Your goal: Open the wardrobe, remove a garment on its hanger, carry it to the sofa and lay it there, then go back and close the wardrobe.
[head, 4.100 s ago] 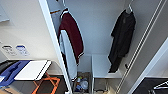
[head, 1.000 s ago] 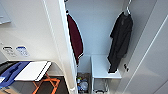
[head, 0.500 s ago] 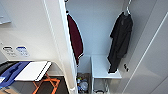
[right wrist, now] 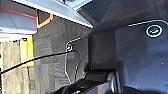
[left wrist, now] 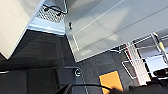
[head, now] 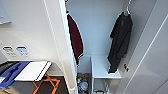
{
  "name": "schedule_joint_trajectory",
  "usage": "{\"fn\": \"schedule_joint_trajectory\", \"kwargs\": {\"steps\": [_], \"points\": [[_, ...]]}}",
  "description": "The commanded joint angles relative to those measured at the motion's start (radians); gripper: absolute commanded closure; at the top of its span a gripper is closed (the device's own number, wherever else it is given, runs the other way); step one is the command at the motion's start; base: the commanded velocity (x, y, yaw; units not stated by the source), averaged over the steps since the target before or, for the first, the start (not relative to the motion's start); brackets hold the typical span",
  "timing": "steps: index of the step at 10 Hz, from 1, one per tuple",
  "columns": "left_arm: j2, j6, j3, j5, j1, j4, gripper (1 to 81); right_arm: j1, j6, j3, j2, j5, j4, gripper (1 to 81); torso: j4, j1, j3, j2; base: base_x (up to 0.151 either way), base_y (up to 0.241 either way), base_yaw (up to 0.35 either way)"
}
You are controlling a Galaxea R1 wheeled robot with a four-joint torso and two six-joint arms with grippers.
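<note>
The wardrobe (head: 100, 32) stands with both white doors swung wide, the left door (head: 61, 50) edge-on in the middle of the head view and the right door (head: 152, 62) along the right side. Inside at the right hangs the garment (head: 121, 42), a black short-sleeved shirt, on its thin white hanger (head: 128, 10) hooked up high. Its hem reaches down to a white shelf (head: 102, 67). In the left wrist view a white wardrobe panel (left wrist: 105, 30) stands over dark carpet (left wrist: 45, 55).
A dark red garment (head: 75, 40) hangs at the wardrobe's left, just behind the left door. Small items (head: 82, 85) lie low in the wardrobe under the shelf. A white-topped table on orange legs (head: 33, 71) stands at the lower left, with a blue thing (head: 12, 72) beside it.
Since four seconds ago the wardrobe's left door has swung partly inward. In the last second nothing has visibly changed.
</note>
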Motion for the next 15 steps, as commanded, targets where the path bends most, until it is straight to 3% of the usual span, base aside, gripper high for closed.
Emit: {"fn": "schedule_joint_trajectory", "kwargs": {"steps": [1, 5, 7, 15], "points": [[0.037, -0.004, -0.049, -0.068, -0.049, -0.075, 1.0, 0.007, 0.006, -0.089, 0.059, -0.044, 0.040, 1.0, 0.000, 0.000, 0.000, 0.000, 0.000, 0.000, 0.000], [0.154, -0.062, -0.221, -0.217, -0.071, -0.078, 1.0, -0.008, 0.006, -0.215, 0.148, -0.055, 0.058, 1.0, 0.000, 0.000, 0.000, 0.000, 0.000, 0.000, 0.000], [0.210, -0.120, -0.320, -0.218, -0.114, -0.078, 1.0, -0.010, 0.006, -0.235, 0.164, -0.056, 0.060, 1.0, 0.000, -0.001, 0.001, 0.000, 0.000, 0.000, 0.000], [0.302, -0.185, -0.456, -0.220, -0.237, -0.090, 1.0, 0.007, 0.006, -0.230, 0.171, -0.056, 0.072, 1.0, 0.000, -0.001, 0.001, 0.000, 0.000, 0.000, 0.000]]}}
